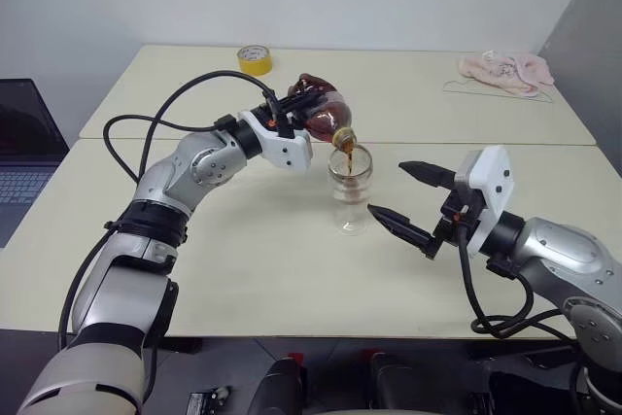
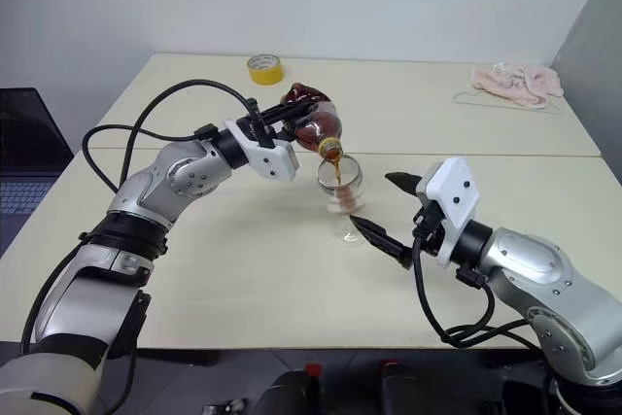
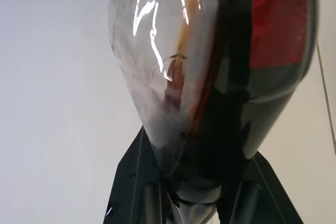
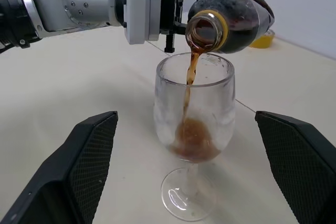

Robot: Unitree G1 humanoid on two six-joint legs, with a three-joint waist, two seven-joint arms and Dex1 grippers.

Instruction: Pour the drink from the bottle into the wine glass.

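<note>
My left gripper (image 1: 299, 106) is shut on the belly of the bottle (image 1: 326, 110), which is tipped with its open, yellow-ringed mouth over the rim of the wine glass (image 1: 350, 191). A thin stream of the dark drink (image 4: 191, 80) falls into the bowl, where a small brown pool (image 4: 192, 139) lies at the bottom. The glass stands upright on the table's middle. My right gripper (image 1: 389, 189) is open just right of the glass, one finger (image 4: 79, 166) on each side, touching nothing. In the left wrist view the bottle (image 3: 210, 77) sits between black fingers (image 3: 131, 182).
A yellow tape roll (image 1: 255, 58) lies at the table's far edge. A pink cloth (image 1: 505, 69) sits at the far right corner. A laptop (image 1: 19, 157) stands off the table's left side. A seam (image 1: 466, 143) runs between the two tabletops.
</note>
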